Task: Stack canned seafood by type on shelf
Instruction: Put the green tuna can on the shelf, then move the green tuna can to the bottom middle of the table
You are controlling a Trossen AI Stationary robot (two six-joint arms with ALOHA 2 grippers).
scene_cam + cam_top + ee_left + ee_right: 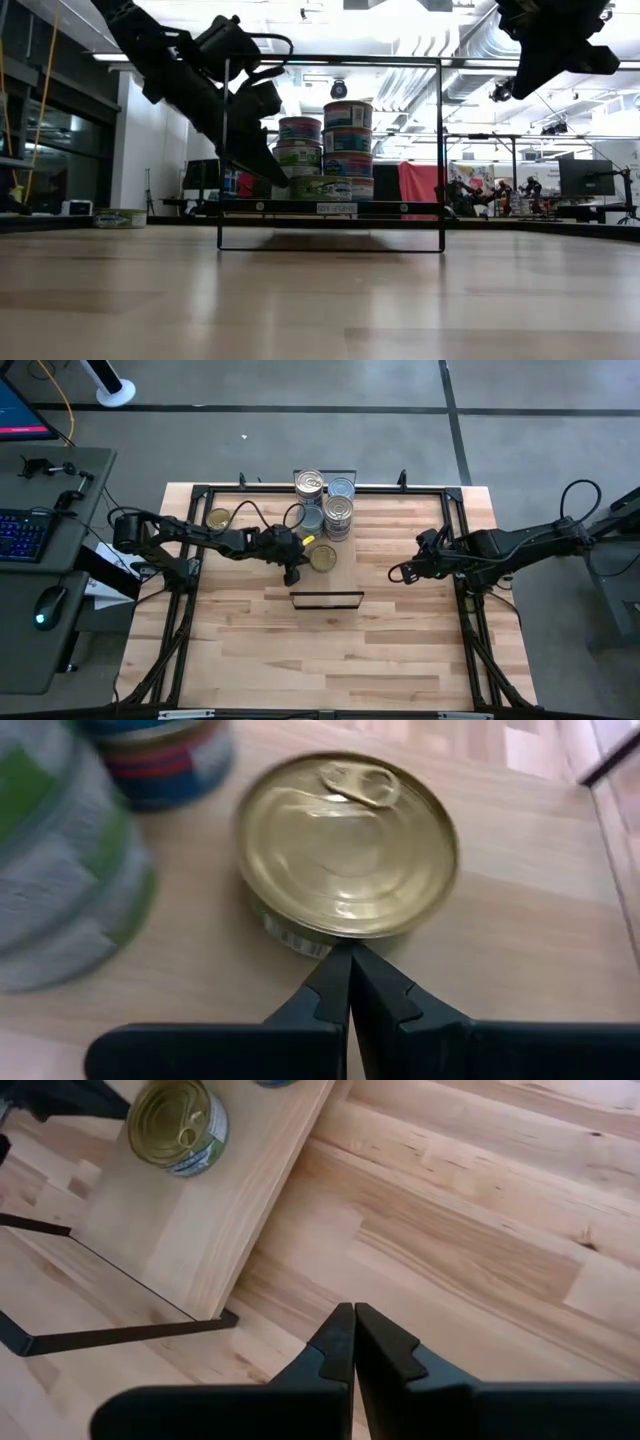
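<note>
A gold-topped tin [348,845] with a pale label sits by green-and-white [60,870] and blue-and-red banded tins [165,760] on the light-wood shelf [250,1200], framed in black wire [110,1335].

The tabletop [330,650] is viewed from overhead and level from its surface. The gold-topped tin [345,845] is seen closely from the left wrist, farther from the right.
</note>
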